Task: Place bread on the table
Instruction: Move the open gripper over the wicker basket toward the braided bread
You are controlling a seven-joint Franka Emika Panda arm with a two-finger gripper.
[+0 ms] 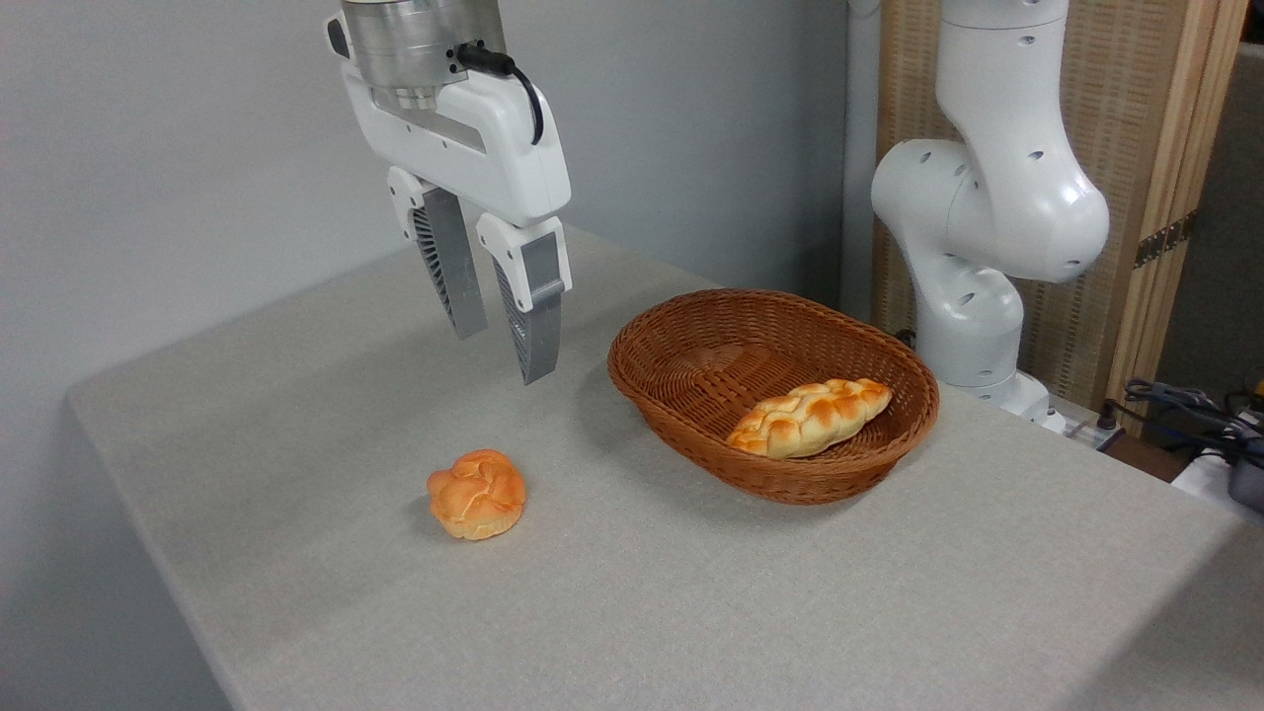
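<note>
Nothing is moved yet: the bread [812, 417] lies inside the basket [691, 434] toward the bench's [790, 612] right edge, while a round bun [477, 494] sits on the cloth nearer the front. My pincer [499, 331] hangs empty above the bench's back-left part, fingers spread and pointing down, well apart from the loaf

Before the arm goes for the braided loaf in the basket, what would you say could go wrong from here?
1. The bread lies low against the near wall of the wicker basket, so a finger of the open gripper could catch the rim and drag or tip the basket.
2. The round bun already sits on the table closer to the gripper; it might get grasped or bumped instead.
</note>
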